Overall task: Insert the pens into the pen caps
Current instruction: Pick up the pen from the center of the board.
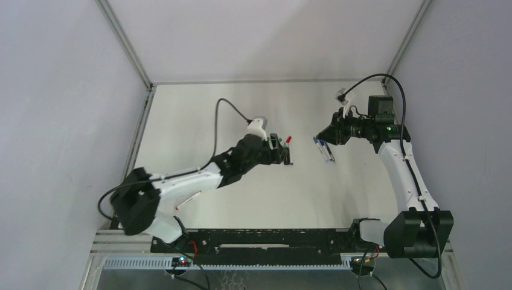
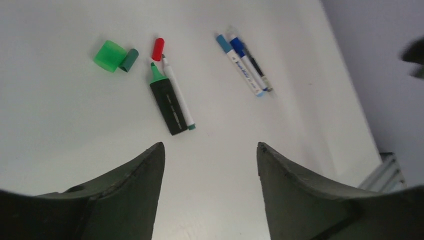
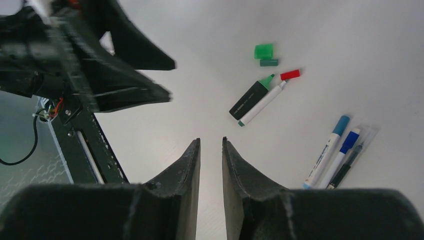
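Note:
Several pens lie on the white table. A black highlighter with a green tip [image 2: 167,106] and a slim white pen [image 2: 178,97] lie side by side. A green cap [image 2: 109,55], a dark green cap [image 2: 131,59] and a red cap [image 2: 158,48] lie just beyond their tips. Two blue-capped white pens [image 2: 243,66] and a dark pen [image 2: 260,72] lie to the right, and also show in the right wrist view [image 3: 327,152]. My left gripper [image 2: 210,145] is open and empty, above the table short of the highlighter. My right gripper [image 3: 210,140] is empty, its jaws a narrow gap apart, beside the blue pens [image 1: 326,151].
Another white pen with a red end [image 1: 188,200] lies near the left arm's base. The black mounting rail [image 1: 265,238] runs along the near edge. Grey walls close in on the left and right sides. The two grippers face each other closely in the table's middle.

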Robot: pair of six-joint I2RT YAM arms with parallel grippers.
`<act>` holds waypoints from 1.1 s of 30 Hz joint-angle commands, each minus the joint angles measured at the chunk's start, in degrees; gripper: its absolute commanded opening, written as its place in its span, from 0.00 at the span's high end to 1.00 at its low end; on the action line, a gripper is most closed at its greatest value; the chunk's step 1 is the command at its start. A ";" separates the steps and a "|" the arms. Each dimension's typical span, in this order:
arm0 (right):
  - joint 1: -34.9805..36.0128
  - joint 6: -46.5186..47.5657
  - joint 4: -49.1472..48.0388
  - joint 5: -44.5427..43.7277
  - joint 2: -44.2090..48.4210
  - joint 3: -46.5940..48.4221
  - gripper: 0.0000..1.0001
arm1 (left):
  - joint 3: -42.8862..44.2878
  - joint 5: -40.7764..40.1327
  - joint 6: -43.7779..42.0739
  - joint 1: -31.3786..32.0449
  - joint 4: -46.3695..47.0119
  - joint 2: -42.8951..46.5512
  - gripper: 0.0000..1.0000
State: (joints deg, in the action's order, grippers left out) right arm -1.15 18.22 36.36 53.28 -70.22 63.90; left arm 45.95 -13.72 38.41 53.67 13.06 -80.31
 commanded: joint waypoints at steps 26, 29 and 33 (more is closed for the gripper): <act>3.87 2.63 0.24 -1.37 0.78 -0.01 0.71 | 50.07 -1.83 -1.49 -3.38 -41.43 -42.05 0.52; 3.83 2.67 0.20 -1.42 0.62 0.00 0.71 | 51.07 -1.85 -1.09 -3.46 -41.74 -43.03 0.53; 3.86 2.64 0.20 -1.42 0.52 -0.05 0.71 | 51.91 -2.03 -0.78 -3.57 -42.36 -44.24 0.55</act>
State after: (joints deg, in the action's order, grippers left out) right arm 2.39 19.70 36.67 51.99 -70.17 63.86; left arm 94.59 -14.81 36.64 50.59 -27.79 -123.42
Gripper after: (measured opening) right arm 0.289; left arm 0.467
